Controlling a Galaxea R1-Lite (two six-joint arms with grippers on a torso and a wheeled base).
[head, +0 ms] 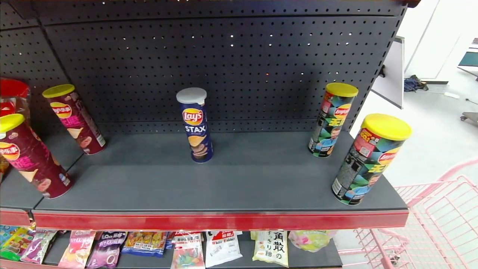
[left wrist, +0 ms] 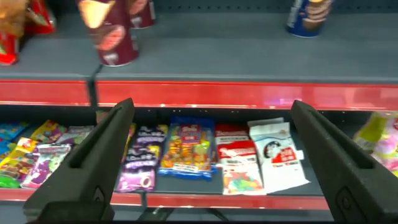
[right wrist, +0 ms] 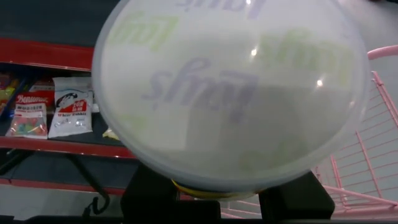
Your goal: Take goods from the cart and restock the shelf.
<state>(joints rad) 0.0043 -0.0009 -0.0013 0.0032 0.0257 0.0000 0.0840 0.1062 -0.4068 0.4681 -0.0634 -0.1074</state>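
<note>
The can point(right wrist: 230, 93) sits in the right gripper point(right wrist: 227, 196), lid-end toward the wrist camera, so its pale translucent lid point(right wrist: 236, 74) hides most of the body; a sliver of yellow shows below the rim. The gripper's dark fingers point(right wrist: 165, 199) stand on either side of that sliver, pinching the can. Behind the can are the red lip of the shelf point(right wrist: 43, 53), some bags point(right wrist: 68, 109) on the tier below it, and the pink wire of the cart point(right wrist: 379, 124).

The left gripper point(left wrist: 211, 162) is spread wide with nothing between its fingers point(left wrist: 93, 162). It faces the shelf's red front edge, and the lower tier's bags show between the fingers.

In the head view, a blue can point(head: 195, 125) stands upright mid-board, toward the back. Two patterned cans (both yellow-lidded) stand at the right end, one point(head: 332, 119) near the pegboard point(head: 224, 67), the other point(head: 369, 160) close to the front edge. Two maroon cans stand at the left, one point(head: 74, 119) farther back, one point(head: 30, 160) nearer the front. Red plastic bags of food sit at the far left. The cart is at the lower right, beside the shelf's end.
</note>
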